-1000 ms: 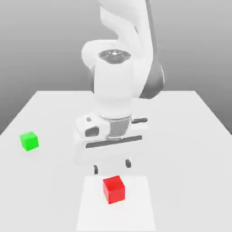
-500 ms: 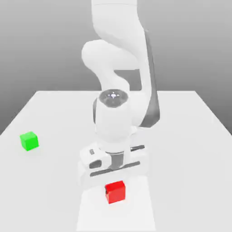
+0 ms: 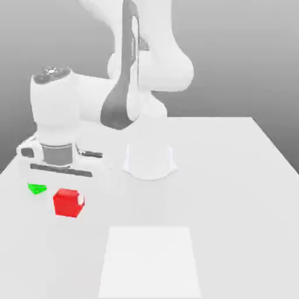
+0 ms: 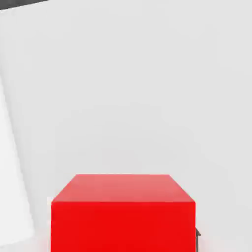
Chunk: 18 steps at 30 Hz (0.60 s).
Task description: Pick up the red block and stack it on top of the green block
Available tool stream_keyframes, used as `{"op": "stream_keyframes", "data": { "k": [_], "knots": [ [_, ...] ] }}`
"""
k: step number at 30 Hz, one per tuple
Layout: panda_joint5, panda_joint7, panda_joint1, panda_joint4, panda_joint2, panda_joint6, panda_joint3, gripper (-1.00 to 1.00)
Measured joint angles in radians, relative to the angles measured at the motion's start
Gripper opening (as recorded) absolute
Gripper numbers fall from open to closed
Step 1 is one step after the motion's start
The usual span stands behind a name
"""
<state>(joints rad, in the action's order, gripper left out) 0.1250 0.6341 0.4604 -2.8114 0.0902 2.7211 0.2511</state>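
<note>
- Fingers (image 3: 69, 204): closed in on the red block (image 3: 68, 202), one pale tip against its side, on the exterior view's right.
- Red block: held above the counter (image 3: 228, 193), toward its edge on the exterior view's left; broad red face and paler face plain in my hand view.
- Green block (image 3: 37, 188): nearer that same edge, upper part hidden behind my hand; a gap between it and the red one in the exterior view.
- White square (image 3: 150, 263): at the counter's near side, well apart from both blocks.
</note>
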Motion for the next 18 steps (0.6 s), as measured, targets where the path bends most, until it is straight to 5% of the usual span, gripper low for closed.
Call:
{"op": "stream_keyframes", "data": {
  "k": [8,14,15,18],
  "knots": [
    [0.064,0.158,0.316,-0.031,0.087,-0.043,0.228,-1.0],
    [-0.185,-0.008,0.306,-0.028,-0.119,0.143,0.22,-1.0],
    [-0.241,-0.047,0.318,-0.026,-0.152,0.17,0.194,1.0],
    [-0.241,-0.047,0.317,-0.026,-0.152,0.17,0.194,1.0]
  ]
}}
